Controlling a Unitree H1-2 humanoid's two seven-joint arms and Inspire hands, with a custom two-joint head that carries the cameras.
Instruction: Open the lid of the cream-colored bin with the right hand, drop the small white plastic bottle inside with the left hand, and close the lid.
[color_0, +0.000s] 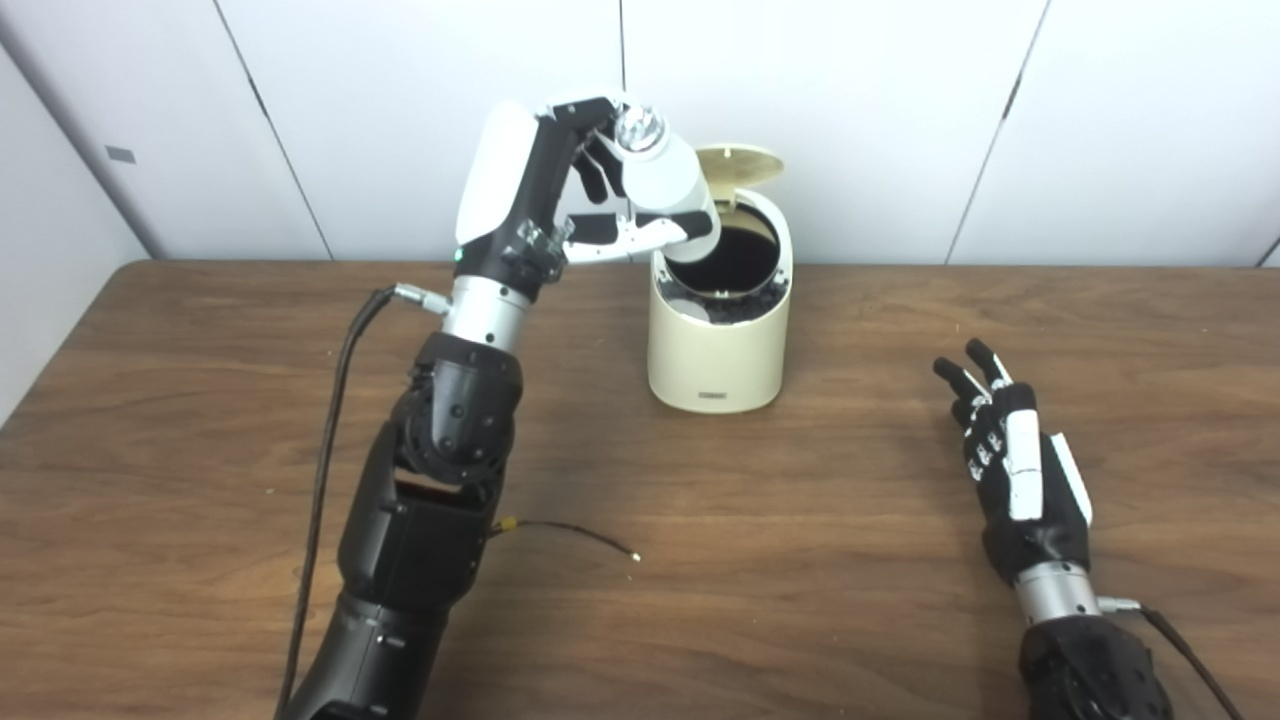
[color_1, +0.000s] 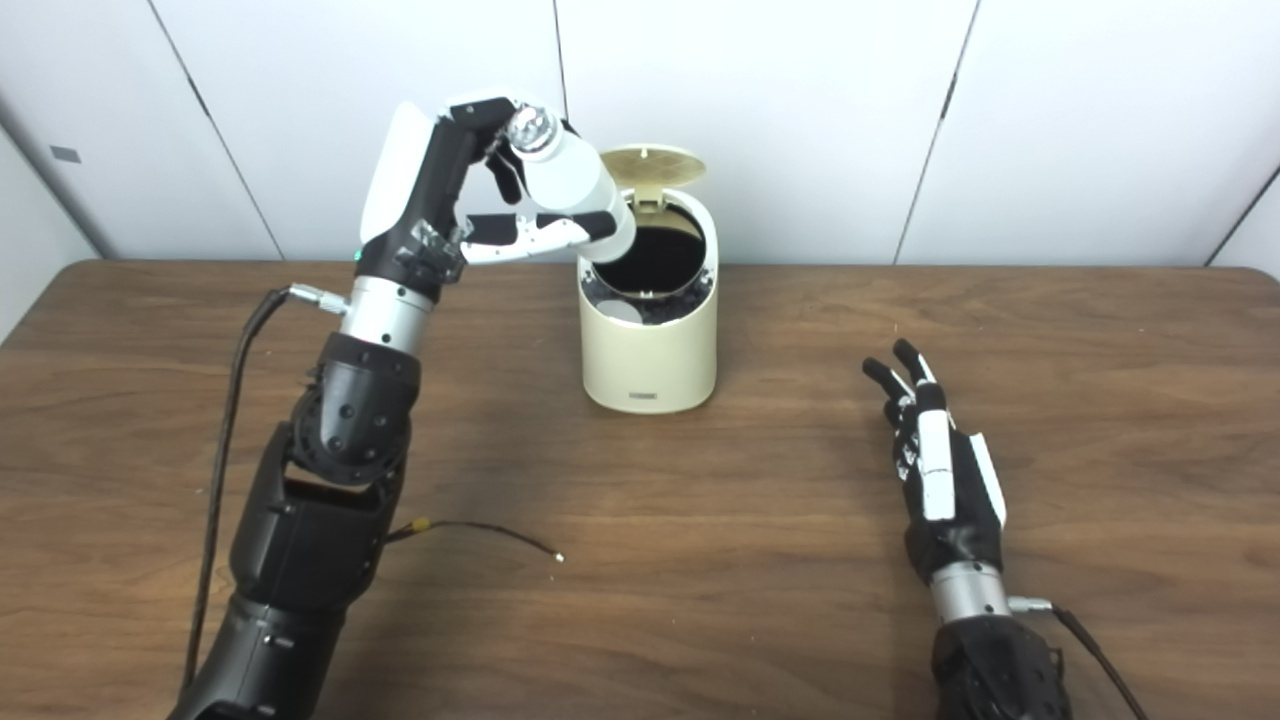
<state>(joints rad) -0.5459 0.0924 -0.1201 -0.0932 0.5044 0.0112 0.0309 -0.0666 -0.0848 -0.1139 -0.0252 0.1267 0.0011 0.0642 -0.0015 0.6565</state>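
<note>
bottle (color_0: 668, 185): small, white, silvery-capped, tilted over the bin's (color_0: 715, 345) open mouth | left hand (color_0: 590, 200): fingers pinched on it | lid (color_0: 738, 165): raised | right hand (color_0: 1015, 465): fingers spread, above the tabletop (color_0: 800, 560) right of the bin

The bin (color_1: 650, 340) stands upright on the worktop (color_1: 700, 560) near the back edge. Its lid (color_1: 652, 167) is raised at the rear, leaving the dark opening exposed. The left hand (color_1: 480, 215) is lifted above the worktop, left of the bin, with its fingers (color_1: 530, 232) wrapped around the bottle (color_1: 570, 185). The bottle is tilted, its lower end at the bin's rim, its upper end pointing up and left. The right hand (color_1: 935, 480) is held above the worktop, well apart from the bin, fingers spread, holding nothing. A thin cable (color_1: 480, 528) lies on the worktop beside the left arm.
</note>
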